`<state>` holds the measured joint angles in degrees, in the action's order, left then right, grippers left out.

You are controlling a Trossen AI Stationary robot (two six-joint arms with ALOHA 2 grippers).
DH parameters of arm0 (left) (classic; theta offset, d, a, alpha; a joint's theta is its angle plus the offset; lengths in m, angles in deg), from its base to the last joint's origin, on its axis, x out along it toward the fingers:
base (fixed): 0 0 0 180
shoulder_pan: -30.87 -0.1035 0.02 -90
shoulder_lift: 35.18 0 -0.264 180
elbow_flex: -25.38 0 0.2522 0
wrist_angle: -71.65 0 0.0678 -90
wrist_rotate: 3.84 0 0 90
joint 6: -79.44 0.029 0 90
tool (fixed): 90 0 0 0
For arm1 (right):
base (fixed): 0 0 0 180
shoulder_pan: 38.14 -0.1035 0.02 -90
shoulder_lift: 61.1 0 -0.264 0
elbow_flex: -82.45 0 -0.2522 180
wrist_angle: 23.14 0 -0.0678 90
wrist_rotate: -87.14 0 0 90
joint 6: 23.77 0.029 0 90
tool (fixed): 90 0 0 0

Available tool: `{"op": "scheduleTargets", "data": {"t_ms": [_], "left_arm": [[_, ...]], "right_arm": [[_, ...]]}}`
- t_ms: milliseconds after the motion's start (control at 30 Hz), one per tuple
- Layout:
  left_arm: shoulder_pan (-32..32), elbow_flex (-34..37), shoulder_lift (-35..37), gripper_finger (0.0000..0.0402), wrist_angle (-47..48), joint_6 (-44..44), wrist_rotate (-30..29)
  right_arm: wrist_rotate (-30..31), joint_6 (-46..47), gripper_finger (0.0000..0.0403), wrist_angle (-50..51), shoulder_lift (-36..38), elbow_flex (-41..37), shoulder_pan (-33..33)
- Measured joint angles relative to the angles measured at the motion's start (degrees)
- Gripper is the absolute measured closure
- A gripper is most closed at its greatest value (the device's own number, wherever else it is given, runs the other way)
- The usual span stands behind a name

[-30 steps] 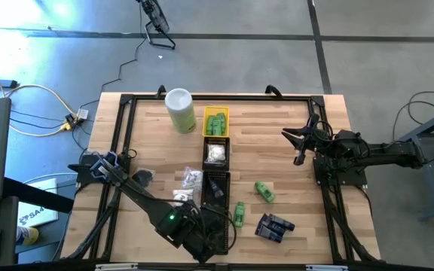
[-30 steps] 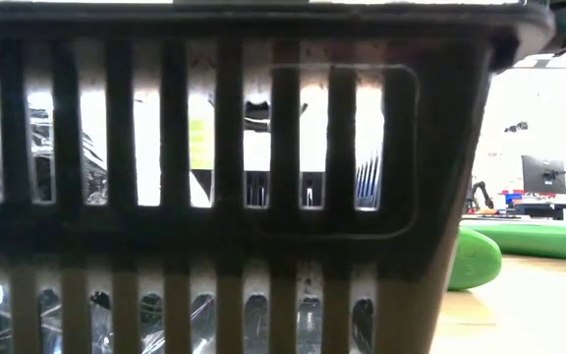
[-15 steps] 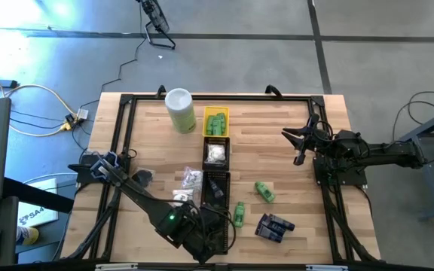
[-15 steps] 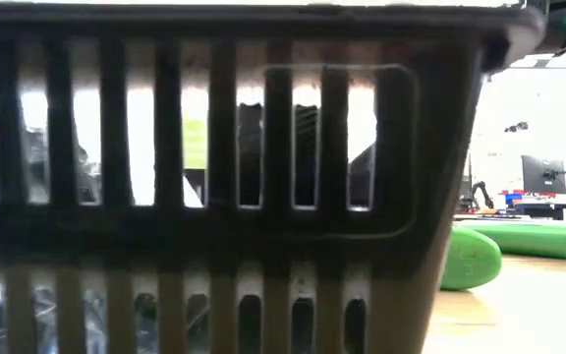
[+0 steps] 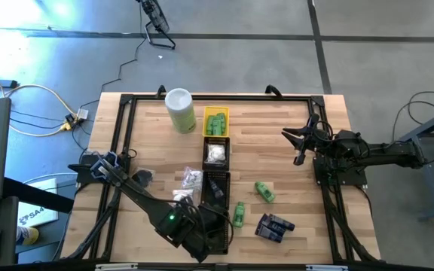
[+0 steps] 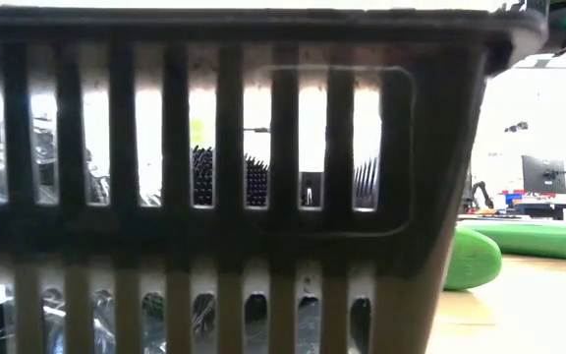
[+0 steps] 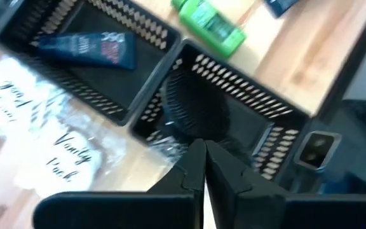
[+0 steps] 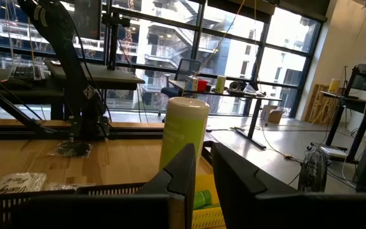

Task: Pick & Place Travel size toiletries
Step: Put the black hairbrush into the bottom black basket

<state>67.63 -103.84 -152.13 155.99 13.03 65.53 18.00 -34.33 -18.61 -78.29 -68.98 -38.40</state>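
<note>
Left wrist view: my left claw (image 7: 203, 159) clenched, empty, over the near black tray (image 7: 278, 127); hairbrush (image 7: 196, 114) inside. Placing done, I judge. Next: green bottle (image 5: 239, 214) just right. Right claw (image 5: 300, 147) parked far right.

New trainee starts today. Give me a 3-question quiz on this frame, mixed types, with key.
1. True or false: the left gripper is shut above a black slotted tray.
2. Which item lies in the neighbouring black tray? A) green bottle B) dark blue tube C) black hairbrush
3. Fill in: the right gripper waits at the table's ___ side.

Key: 1 true; 2 B, the dark blue tube; 3 right.
</note>
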Motion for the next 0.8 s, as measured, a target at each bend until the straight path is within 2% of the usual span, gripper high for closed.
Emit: {"op": "scheduleTargets", "data": {"t_ms": [133,300,400,600,800], "left_arm": [[0.00,0.00,0.00,0.0395,4.79,-0.11,0.31],[0.00,0.00,0.00,0.0400,13.57,-4.49,2.26],[0.09,0.07,0.00,0.0401,15.81,-5.93,2.21],[1.19,0.17,0.00,0.0401,13.13,-6.25,-1.48],[1.22,6.42,0.00,0.0401,1.97,-2.70,-3.30]], "right_arm": [[0.02,-0.01,0.0357,0.00,0.00,0.00,-0.01],[0.00,-0.04,0.0357,0.00,0.01,0.00,0.00],[0.00,-0.04,0.0357,-0.01,0.02,0.00,0.00],[0.01,-0.06,0.0357,0.00,0.01,0.00,0.01],[0.01,-0.21,0.0357,-0.01,0.01,0.00,0.00]]}}
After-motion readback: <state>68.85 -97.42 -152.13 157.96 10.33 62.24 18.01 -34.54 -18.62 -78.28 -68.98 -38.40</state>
